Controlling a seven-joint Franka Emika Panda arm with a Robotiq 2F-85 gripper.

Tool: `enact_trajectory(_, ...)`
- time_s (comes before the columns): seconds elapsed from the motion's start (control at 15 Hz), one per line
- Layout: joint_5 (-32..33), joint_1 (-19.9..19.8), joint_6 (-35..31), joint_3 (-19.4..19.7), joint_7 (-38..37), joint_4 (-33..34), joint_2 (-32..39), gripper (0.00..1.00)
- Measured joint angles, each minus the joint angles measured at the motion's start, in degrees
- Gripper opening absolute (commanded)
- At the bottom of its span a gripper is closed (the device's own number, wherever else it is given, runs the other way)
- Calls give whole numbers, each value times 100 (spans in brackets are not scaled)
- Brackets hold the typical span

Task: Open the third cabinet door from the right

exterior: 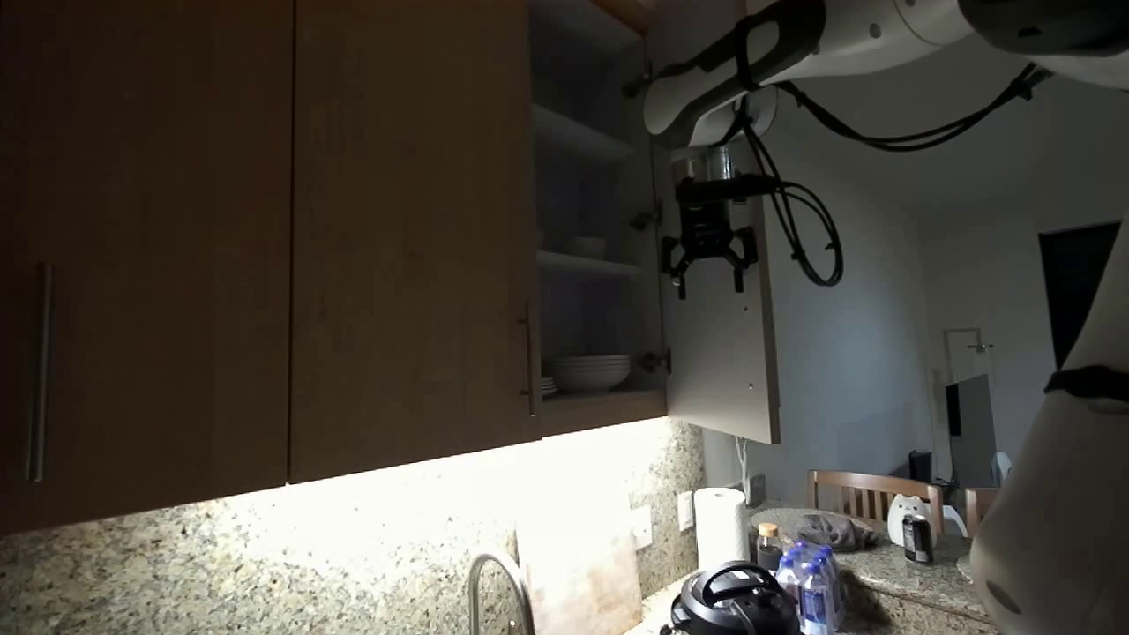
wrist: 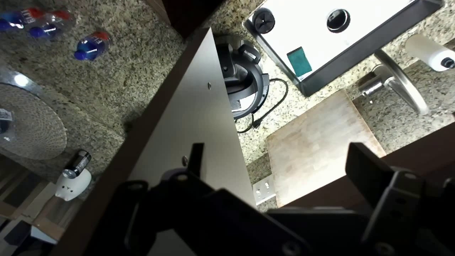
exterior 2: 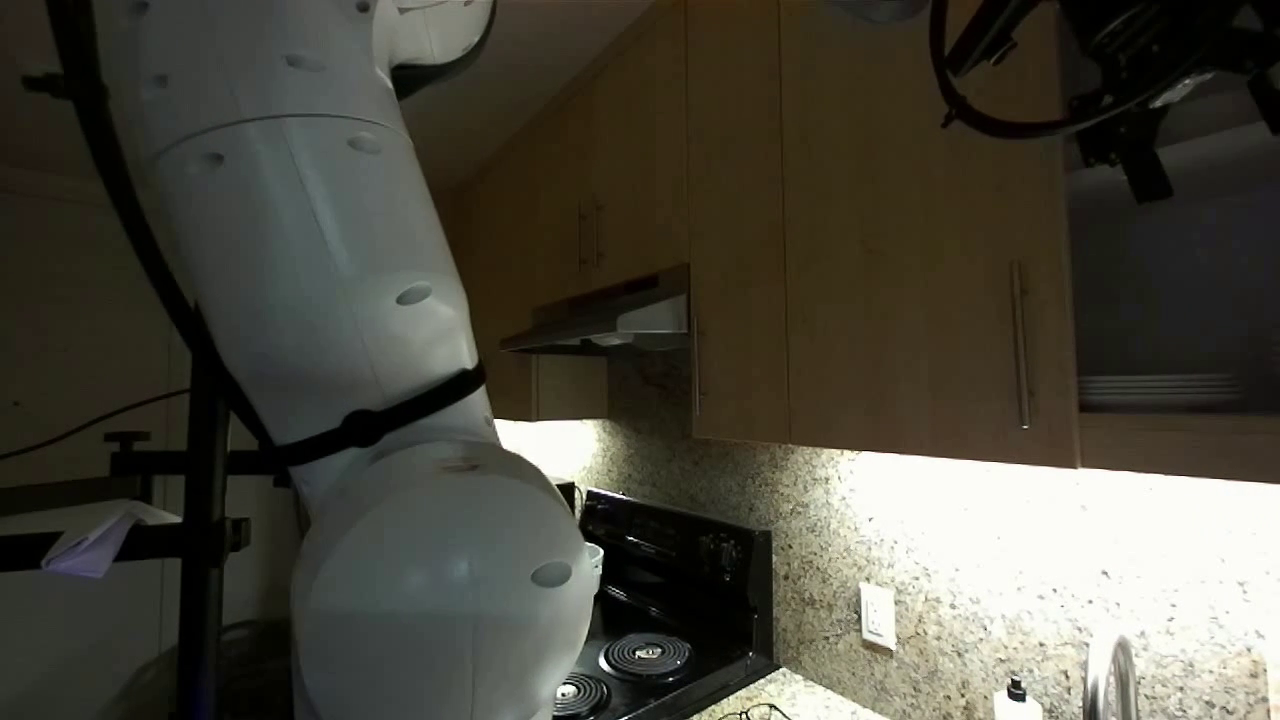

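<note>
The narrow cabinet door (exterior: 719,353) stands swung wide open at the right end of the upper cabinets in an exterior view. Its pale inner face and brown edge show; its handle is hidden on the far side. The door also shows in the wrist view (wrist: 199,117). White shelves (exterior: 586,262) with white bowls (exterior: 591,373) are exposed beside it. My gripper (exterior: 710,287) points down, open with nothing between its fingers, in front of the door's inner face. In the wrist view one finger overlaps that face; I cannot tell whether it touches. The gripper (exterior 2: 1210,145) is partly cut off in an exterior view.
A wider closed brown door (exterior: 410,220) with a bar handle (exterior: 528,362) is left of the open shelves. Below are a black pressure cooker (wrist: 243,76), a sink (wrist: 305,32), a faucet (wrist: 400,80) and a cutting board (wrist: 320,149). A paper towel roll (exterior: 721,529) stands on the counter.
</note>
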State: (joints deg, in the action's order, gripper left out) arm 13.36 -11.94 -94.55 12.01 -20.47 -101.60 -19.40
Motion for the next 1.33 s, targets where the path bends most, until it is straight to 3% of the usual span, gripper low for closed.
enact_trajectory(1.33, -447, -501, -14, 597, 0, -191, -213, 100)
